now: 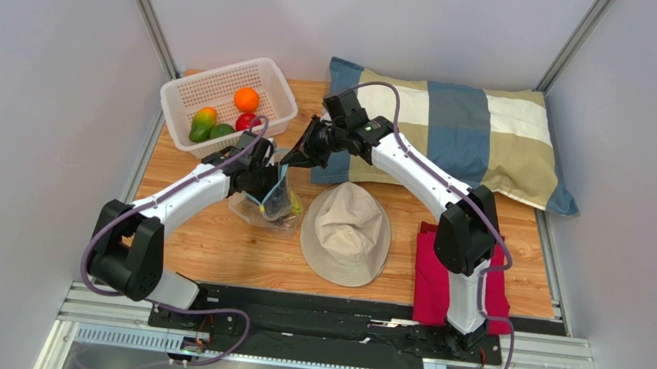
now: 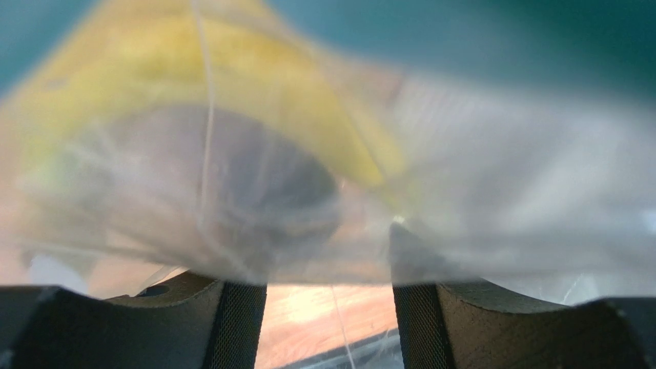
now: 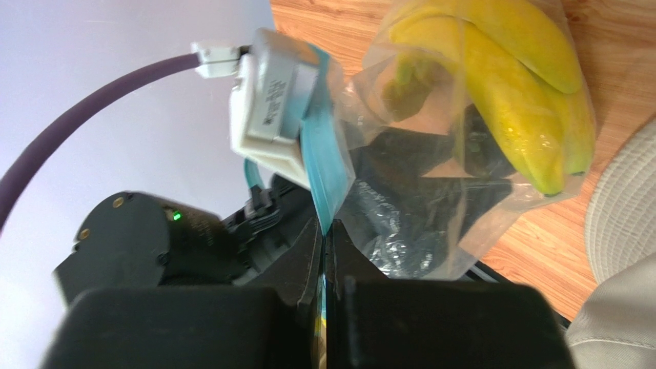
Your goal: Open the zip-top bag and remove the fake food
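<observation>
The zip-top bag [image 1: 259,209] stands on the wooden table, its light blue zip strip [image 3: 324,163] pulled upward. My right gripper [image 3: 324,231] is shut on that strip; from above, the right gripper [image 1: 295,156] is just behind the bag. My left gripper [image 1: 270,188] is at the bag's mouth; in its wrist view the left gripper [image 2: 327,300] is open, its tips veiled by clear film [image 2: 500,154]. Yellow bananas [image 3: 500,84] lie in the bag. An orange [image 1: 246,99], mango [image 1: 203,123], red apple [image 1: 247,121] and a green piece [image 1: 222,131] sit in the basket.
The white mesh basket [image 1: 189,90] stands at the back left. A beige hat [image 1: 346,231] lies right of the bag, a red cloth [image 1: 431,289] further right, and a checked pillow [image 1: 474,117] at the back. Grey walls close both sides.
</observation>
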Robot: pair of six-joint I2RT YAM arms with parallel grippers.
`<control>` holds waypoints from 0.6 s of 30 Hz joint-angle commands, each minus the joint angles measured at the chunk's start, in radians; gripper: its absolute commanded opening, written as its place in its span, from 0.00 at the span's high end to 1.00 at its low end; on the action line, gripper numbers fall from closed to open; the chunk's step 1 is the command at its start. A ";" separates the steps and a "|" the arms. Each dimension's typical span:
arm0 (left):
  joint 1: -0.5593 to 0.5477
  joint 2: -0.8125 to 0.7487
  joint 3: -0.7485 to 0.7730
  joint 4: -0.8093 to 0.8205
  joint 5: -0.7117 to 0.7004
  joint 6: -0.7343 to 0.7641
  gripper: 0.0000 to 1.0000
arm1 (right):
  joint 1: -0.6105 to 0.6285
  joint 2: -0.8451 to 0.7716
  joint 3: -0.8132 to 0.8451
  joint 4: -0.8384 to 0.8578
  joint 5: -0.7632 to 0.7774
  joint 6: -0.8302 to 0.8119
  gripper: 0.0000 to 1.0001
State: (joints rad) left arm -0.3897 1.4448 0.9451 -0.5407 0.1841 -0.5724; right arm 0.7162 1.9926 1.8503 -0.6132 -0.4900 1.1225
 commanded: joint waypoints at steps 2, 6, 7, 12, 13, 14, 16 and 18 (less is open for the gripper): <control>-0.003 -0.072 -0.003 -0.057 -0.031 0.013 0.39 | -0.004 -0.014 -0.017 -0.003 -0.024 -0.021 1.00; -0.003 -0.083 0.000 -0.074 -0.032 0.012 0.38 | -0.004 -0.008 -0.016 -0.013 -0.035 -0.030 1.00; -0.003 -0.086 0.001 -0.079 -0.038 0.017 0.37 | -0.006 -0.008 -0.017 -0.016 -0.036 -0.033 1.00; -0.003 -0.071 -0.008 -0.094 -0.054 0.039 0.35 | -0.004 0.009 -0.003 -0.023 -0.044 -0.035 1.00; -0.003 -0.061 -0.009 -0.097 -0.049 0.045 0.34 | -0.003 0.011 -0.002 -0.028 -0.041 -0.038 1.00; -0.003 -0.052 -0.014 -0.094 -0.038 0.046 0.34 | -0.003 0.008 -0.002 -0.031 -0.036 -0.043 1.00; -0.003 -0.035 -0.025 -0.081 -0.026 0.045 0.34 | -0.003 0.006 -0.003 -0.034 -0.029 -0.046 1.00; -0.003 -0.031 -0.043 -0.053 -0.009 0.040 0.34 | -0.003 0.002 -0.003 -0.034 -0.027 -0.049 1.00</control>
State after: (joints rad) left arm -0.3897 1.4025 0.9333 -0.6174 0.1509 -0.5522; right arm 0.7162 1.9930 1.8317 -0.6434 -0.5083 1.0977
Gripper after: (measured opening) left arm 0.660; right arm 0.011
